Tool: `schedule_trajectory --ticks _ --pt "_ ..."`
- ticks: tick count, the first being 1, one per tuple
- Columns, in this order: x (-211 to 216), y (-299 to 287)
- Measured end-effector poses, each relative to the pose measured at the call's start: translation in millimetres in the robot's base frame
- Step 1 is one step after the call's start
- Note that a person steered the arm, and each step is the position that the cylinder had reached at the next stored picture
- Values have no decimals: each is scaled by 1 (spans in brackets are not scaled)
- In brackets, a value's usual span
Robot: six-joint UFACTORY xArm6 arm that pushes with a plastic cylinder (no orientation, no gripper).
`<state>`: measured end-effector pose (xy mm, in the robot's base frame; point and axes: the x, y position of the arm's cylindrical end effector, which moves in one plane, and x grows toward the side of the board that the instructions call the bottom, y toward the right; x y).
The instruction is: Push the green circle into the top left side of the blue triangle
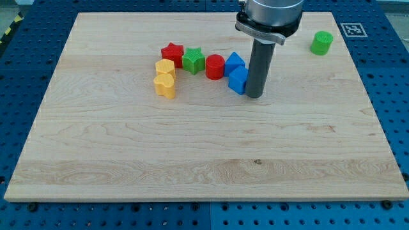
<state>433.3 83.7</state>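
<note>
The green circle [322, 43] stands alone near the board's top right corner. The blue triangle [234, 62] sits at the top centre, with a blue cube [238, 80] touching its lower side. My tip [254, 96] rests on the board right against the blue cube's right side, just below and right of the blue triangle. The green circle is far to the right of and above my tip, well apart from it.
Left of the blue triangle is a row of touching blocks: a red circle [215, 66], a green star [193, 60] and a red star [172, 53]. A yellow hexagon [165, 68] and a yellow heart [165, 85] lie below the red star. The wooden board [204, 160] lies on a blue table.
</note>
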Motion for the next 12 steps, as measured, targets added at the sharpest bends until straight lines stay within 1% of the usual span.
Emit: schedule_trajectory --ticks 3,4,5,6,7,8,9,10,11,12 --pt "-7 -23" --pt "6 18" --pt "3 78" --pt "-42 128" --pt "-101 145" --pt "-126 125" --pt "-140 91" --pt "-117 128" --pt "-81 193" --pt "-84 260"
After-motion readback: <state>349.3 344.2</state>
